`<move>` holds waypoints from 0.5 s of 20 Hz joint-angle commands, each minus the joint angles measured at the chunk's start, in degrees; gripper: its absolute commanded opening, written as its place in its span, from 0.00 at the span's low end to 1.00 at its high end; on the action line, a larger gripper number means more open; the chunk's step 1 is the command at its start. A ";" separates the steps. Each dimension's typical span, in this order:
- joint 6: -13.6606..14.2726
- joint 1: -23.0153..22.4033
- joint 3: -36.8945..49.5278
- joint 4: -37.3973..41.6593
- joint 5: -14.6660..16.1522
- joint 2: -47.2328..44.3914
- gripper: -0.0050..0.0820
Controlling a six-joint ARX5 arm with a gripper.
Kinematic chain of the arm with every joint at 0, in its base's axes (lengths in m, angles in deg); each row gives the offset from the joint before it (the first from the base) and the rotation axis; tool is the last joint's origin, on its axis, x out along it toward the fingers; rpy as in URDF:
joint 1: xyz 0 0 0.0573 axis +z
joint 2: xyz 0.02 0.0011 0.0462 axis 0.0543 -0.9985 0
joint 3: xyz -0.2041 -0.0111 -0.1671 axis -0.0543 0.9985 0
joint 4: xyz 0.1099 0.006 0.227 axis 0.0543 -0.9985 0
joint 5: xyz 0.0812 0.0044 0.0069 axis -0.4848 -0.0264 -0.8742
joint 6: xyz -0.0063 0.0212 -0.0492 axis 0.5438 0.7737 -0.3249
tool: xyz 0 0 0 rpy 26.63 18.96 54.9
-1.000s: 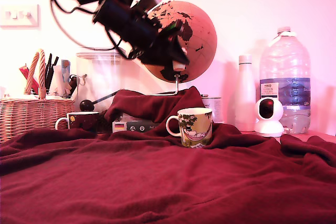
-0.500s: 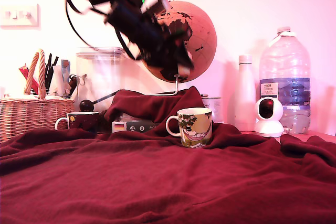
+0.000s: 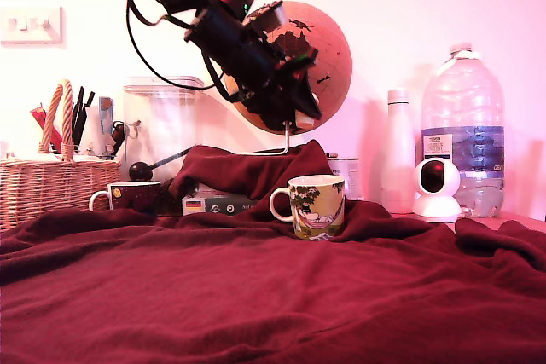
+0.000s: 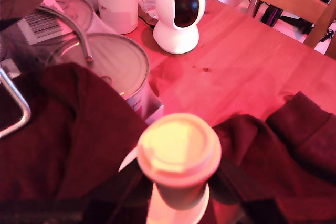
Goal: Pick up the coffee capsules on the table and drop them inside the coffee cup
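Observation:
The coffee cup [image 3: 317, 205], cream with a green-and-pink cartoon, stands upright on the dark red cloth of the table [image 3: 256, 296], handle toward the exterior view's left. My gripper [image 3: 299, 115] hangs in front of the globe, a hand's width above the cup and slightly to its left. It is shut on a pale coffee capsule [image 3: 300, 119]. In the wrist view the capsule [image 4: 178, 153] fills the lower middle, held by the gripper [image 4: 178, 205], with dark cloth beneath. The cup is partly in the wrist view, behind the capsule. I see no other capsules on the cloth.
A dark mug [image 3: 132, 196] and a wicker basket [image 3: 51, 185] stand at the exterior view's left. A globe [image 3: 320, 53] is behind the arm. At the right stand a white bottle [image 3: 398, 151], a white camera [image 3: 437, 189] and a water bottle [image 3: 465, 125]. Tins [image 4: 113, 61] sit by bare wood [image 4: 252, 61].
The arm has swung toward the exterior view's right and a little lower, carrying the capsule closer to above the cup. The cup and the cloth have not moved.

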 commanded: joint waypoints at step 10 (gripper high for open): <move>0.28 -0.94 -0.81 0.57 -0.83 -4.94 0.33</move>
